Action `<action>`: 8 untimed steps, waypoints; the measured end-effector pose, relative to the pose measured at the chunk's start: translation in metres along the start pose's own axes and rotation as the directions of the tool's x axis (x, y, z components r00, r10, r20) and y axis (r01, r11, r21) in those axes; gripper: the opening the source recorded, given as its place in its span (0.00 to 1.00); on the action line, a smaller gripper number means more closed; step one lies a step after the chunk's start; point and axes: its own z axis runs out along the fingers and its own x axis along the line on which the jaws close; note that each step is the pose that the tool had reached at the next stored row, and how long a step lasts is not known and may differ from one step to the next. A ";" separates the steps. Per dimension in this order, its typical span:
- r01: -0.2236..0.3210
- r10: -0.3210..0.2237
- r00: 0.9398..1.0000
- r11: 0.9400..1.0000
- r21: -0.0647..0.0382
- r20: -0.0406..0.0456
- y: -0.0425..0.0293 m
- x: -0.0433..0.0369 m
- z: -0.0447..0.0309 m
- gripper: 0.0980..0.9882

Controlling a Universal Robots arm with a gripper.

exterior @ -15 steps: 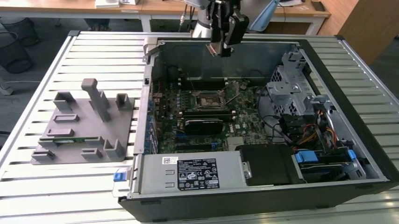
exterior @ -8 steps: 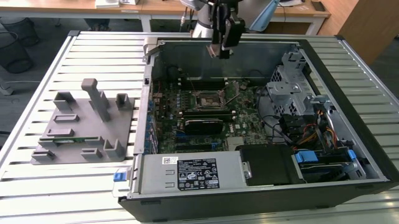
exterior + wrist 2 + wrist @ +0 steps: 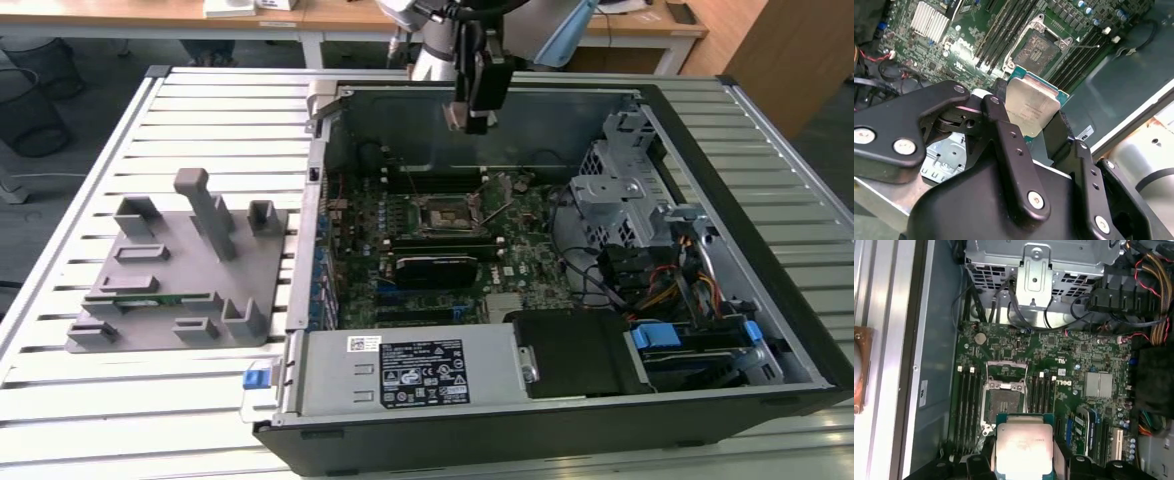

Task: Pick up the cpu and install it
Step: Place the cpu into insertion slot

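Second wrist view has the claw [image 3: 1030,114] clamped on the cpu [image 3: 1029,106], which hangs over the motherboard's [image 3: 909,60] edge, apart from the empty socket [image 3: 1036,50], where a tilted or off-square landing could, I reckon, bend pins.

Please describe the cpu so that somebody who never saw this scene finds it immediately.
Look at the open computer case, above its green motherboard. There the gripper's black jaws hold the cpu: a small flat square, pale silvery on top with a green rim, unlike the board's dark, framed empty socket.
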 end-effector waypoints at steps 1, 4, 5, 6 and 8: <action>-0.009 0.009 1.000 1.000 0.000 0.000 -0.0001 0.0002 0.0015 0.50; -0.027 0.027 1.000 1.000 -0.009 0.009 -0.0007 0.0004 0.0036 0.50; -0.027 0.027 1.000 1.000 -0.016 0.011 -0.0010 0.0004 0.0044 0.50; -0.027 0.027 1.000 0.999 -0.018 0.012 -0.0014 0.0005 0.0060 0.50; -0.021 0.021 1.000 1.000 -0.018 0.012 -0.0019 0.0011 0.0095 0.50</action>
